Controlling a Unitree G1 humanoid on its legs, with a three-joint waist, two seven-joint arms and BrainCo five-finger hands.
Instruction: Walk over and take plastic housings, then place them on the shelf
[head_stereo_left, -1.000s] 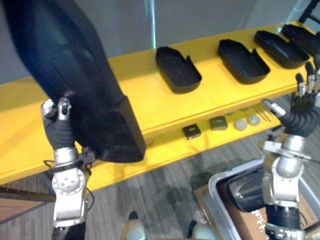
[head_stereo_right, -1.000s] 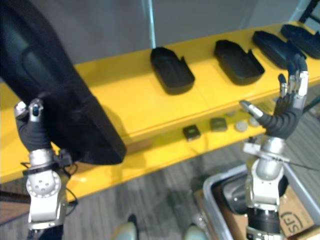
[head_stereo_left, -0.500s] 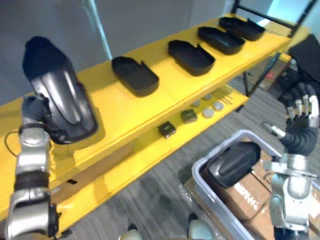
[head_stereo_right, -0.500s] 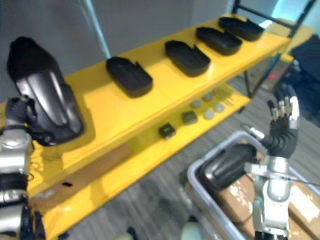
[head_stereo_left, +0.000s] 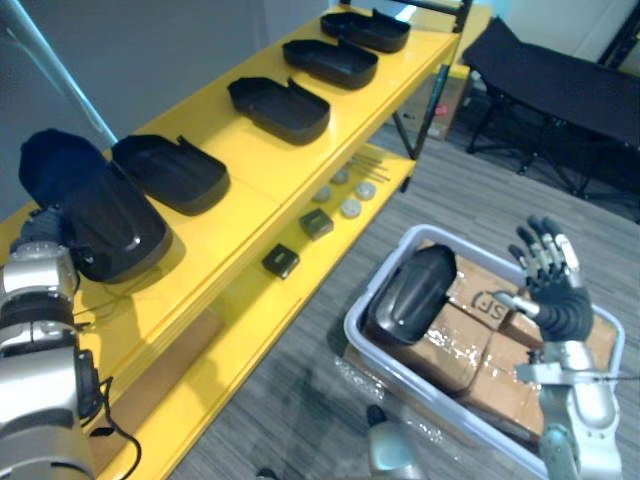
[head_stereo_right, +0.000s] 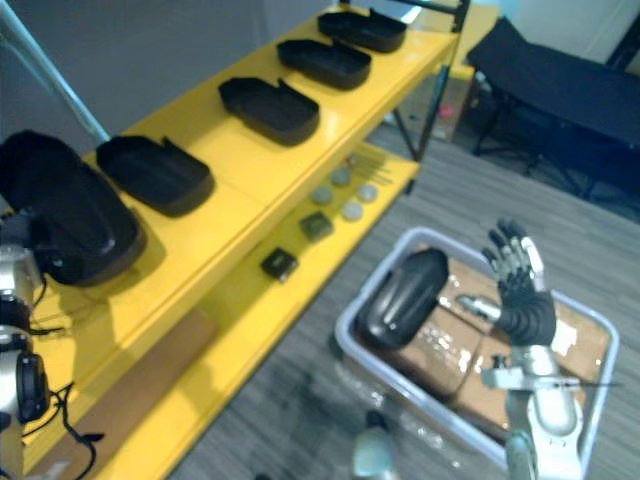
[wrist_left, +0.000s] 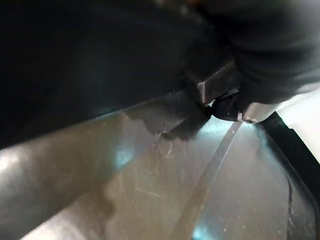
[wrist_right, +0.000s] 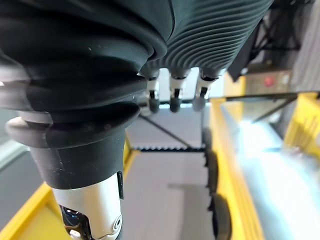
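My left hand (head_stereo_left: 40, 228) is at the left end of the yellow shelf's top board (head_stereo_left: 240, 172), curled on a black plastic housing (head_stereo_left: 100, 215) that lies hollow side down on the board. In the left wrist view that housing (wrist_left: 100, 60) is right against the hand. Several more black housings (head_stereo_left: 170, 172) lie open side up in a row along the board. My right hand (head_stereo_left: 548, 278) is open, fingers spread, above a grey bin (head_stereo_left: 352, 335). Another black housing (head_stereo_left: 408, 296) leans inside the bin.
Cardboard boxes (head_stereo_left: 470, 340) fill the bin's bottom. Small dark blocks (head_stereo_left: 281, 261) and round discs (head_stereo_left: 350, 208) lie on the shelf's lower board. A black folding cot (head_stereo_left: 560, 80) stands at the far right. Grey carpet lies between shelf and bin.
The camera has swung to the right, bringing the bin into view. The held housing has come down from upright in front of me onto the top board. The right hand stays open.
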